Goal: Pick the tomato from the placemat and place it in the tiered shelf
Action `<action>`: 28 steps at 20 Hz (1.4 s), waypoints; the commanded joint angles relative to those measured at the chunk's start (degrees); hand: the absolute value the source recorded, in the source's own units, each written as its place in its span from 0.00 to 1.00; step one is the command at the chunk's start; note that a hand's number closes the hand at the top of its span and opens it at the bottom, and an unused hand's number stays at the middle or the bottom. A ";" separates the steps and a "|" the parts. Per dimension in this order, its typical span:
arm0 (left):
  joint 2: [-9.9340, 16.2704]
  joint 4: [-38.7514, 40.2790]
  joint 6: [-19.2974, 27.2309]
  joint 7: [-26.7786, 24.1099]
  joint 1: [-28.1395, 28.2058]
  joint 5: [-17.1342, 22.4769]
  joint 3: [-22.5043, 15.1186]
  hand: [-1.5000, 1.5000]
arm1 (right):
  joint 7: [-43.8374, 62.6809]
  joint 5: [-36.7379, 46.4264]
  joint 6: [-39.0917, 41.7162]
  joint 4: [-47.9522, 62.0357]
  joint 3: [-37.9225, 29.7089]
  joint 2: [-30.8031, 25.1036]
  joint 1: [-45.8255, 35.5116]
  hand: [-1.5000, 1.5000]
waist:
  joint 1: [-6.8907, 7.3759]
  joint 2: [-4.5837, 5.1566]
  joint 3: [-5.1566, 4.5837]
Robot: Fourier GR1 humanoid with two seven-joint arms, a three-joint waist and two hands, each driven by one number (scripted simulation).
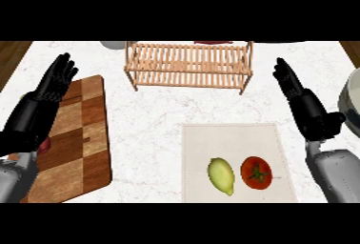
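The tomato (pixel 256 172), round, stem up, sits on my placemat (pixel 235 138) at five o'clock, beside a yellow fruit (pixel 221 176). Bare counter separates it from the tiered shelf (pixel 188 65) at twelve. My right hand (pixel 295 93) and left hand (pixel 55 81) are open.

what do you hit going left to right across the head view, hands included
left hand → cutting board → squash → tomato → right hand
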 commanded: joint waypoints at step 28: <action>-8.28 14.62 5.53 18.68 12.07 7.27 0.21 0.50 | 0.87 31.97 -34.70 -50.58 10.71 11.23 82.51 0.00 | -1.45 0.06 -1.09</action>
